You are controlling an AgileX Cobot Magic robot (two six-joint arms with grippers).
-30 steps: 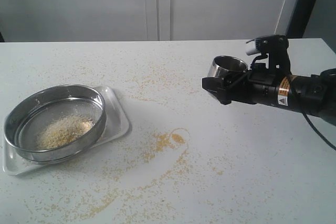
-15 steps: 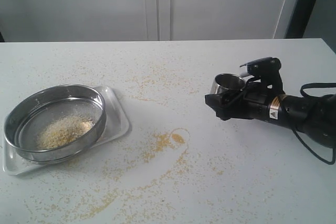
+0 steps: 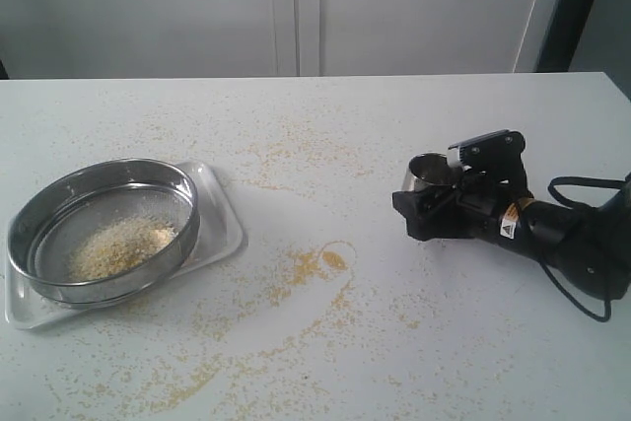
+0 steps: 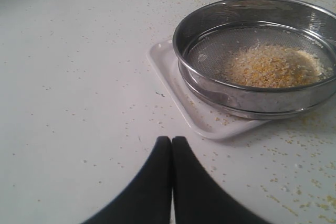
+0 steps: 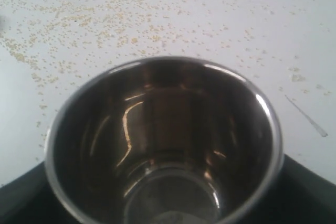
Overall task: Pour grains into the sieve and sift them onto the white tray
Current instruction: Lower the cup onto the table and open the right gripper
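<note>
The sieve (image 3: 183, 242) rests on the white tray (image 3: 223, 228) at the left, with a heap of grains (image 3: 118, 246) on its mesh. At the right, my right gripper (image 3: 419, 202) is shut on a small empty steel cup (image 3: 426, 171), held upright low over the table. In the right wrist view the cup (image 5: 163, 140) fills the frame, with dark fingers (image 5: 21, 198) at its sides. The left wrist view shows my left gripper (image 4: 171, 140) shut and empty, a short way from the tray (image 4: 194, 114), the sieve (image 4: 252, 100) and the grains (image 4: 270, 66). The exterior view does not show the left gripper.
Spilled grains lie scattered over the white table, thickest in a curved trail (image 3: 315, 265) between the tray and the cup. A white wall and cabinet doors (image 3: 296, 7) stand behind the table's far edge.
My right arm has come down towards the table with the cup, drifting slightly right. The sieve, tray and grains have stayed put.
</note>
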